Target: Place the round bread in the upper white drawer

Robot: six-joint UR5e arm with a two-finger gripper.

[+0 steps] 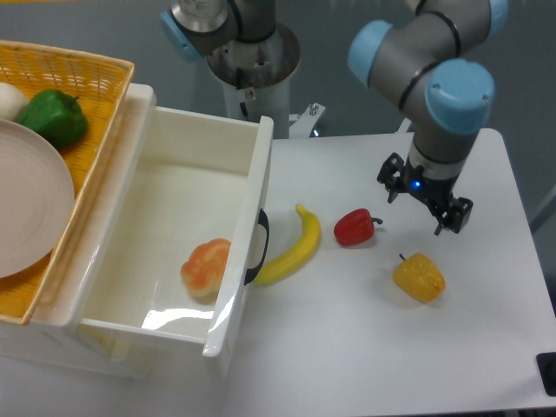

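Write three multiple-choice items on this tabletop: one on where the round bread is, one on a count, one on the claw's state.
1. Where does the round bread lie?
A. on the table beside the banana
B. inside the upper white drawer
C. in the yellow wicker basket

2. How many peppers lie on the white table?
A. two
B. one
C. four

3. How is the claw?
A. shut on the banana
B. shut on the bread
C. open and holding nothing

Answers: 1 B, the bread rests on the drawer's floor near the front wall. 2 A, a red pepper and a yellow bell pepper lie there. 3 C, its fingers stand apart above the table with nothing between them.
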